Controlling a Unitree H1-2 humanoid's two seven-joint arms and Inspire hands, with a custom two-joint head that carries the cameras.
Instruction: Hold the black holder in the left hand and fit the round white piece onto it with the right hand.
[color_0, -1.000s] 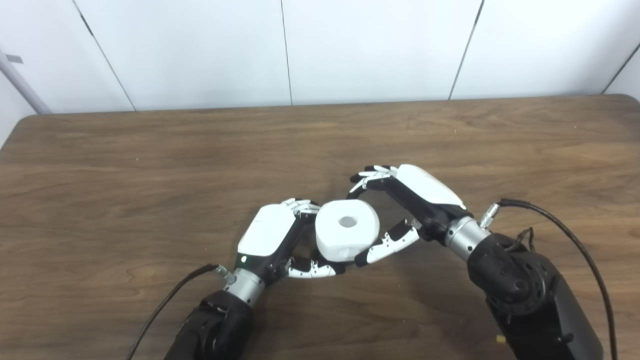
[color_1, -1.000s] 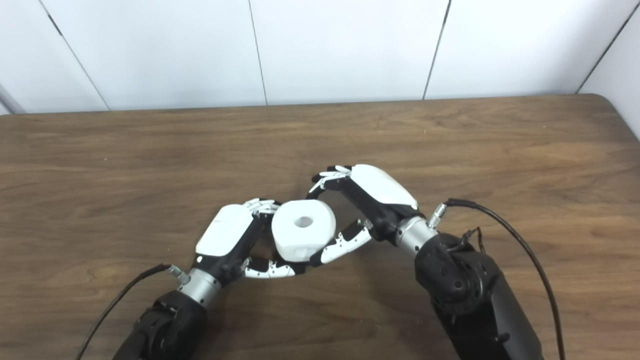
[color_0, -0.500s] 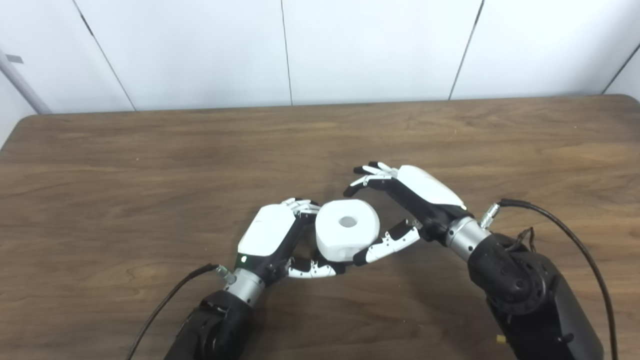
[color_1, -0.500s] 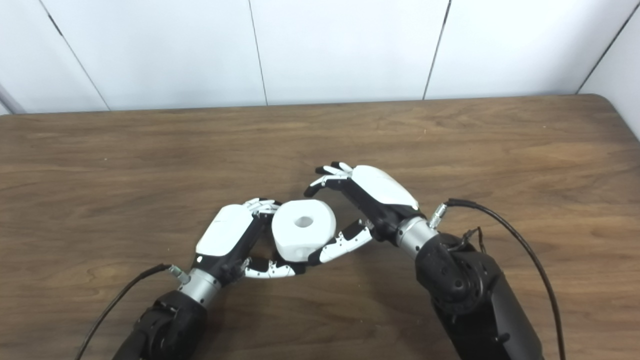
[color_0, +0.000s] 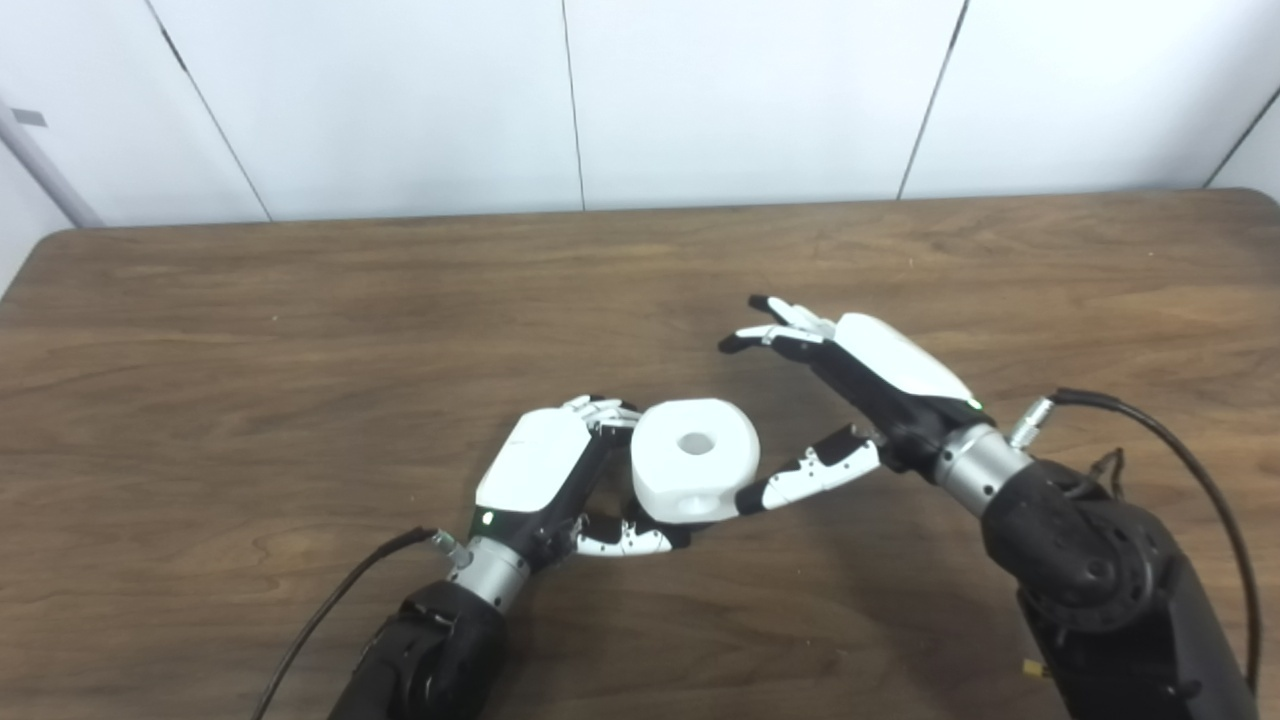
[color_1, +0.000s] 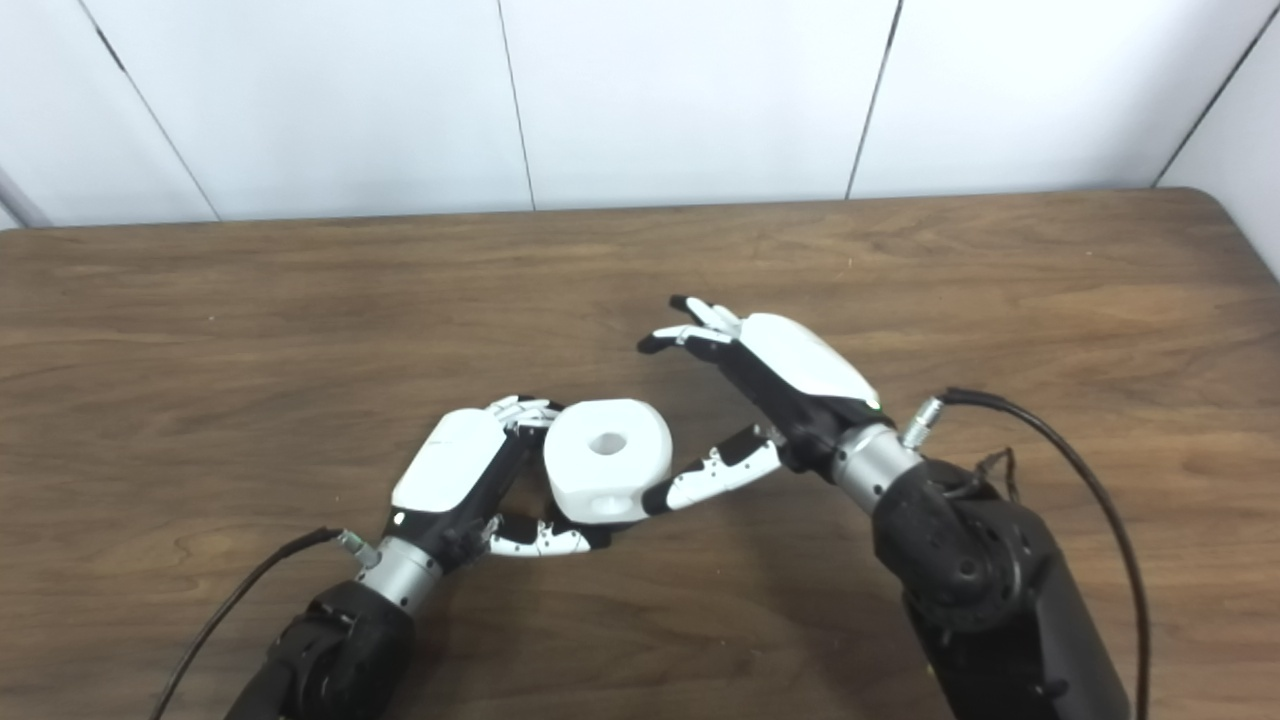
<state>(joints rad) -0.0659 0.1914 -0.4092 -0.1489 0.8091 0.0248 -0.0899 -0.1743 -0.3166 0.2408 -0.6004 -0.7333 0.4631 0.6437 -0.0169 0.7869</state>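
Grasping the one round white piece (color_0: 694, 458), left hand (color_0: 545, 470) holds firm; right hand (color_0: 860, 390) spreads released beside it.

Bare brown wooden counter (color_0: 300, 330) lies free on all sides. Near its front middle, the round white piece with a centre hole (color_0: 695, 460) blocks passage between the left robot hand (color_0: 545, 475) and open-fingered right robot hand (color_0: 865, 385).
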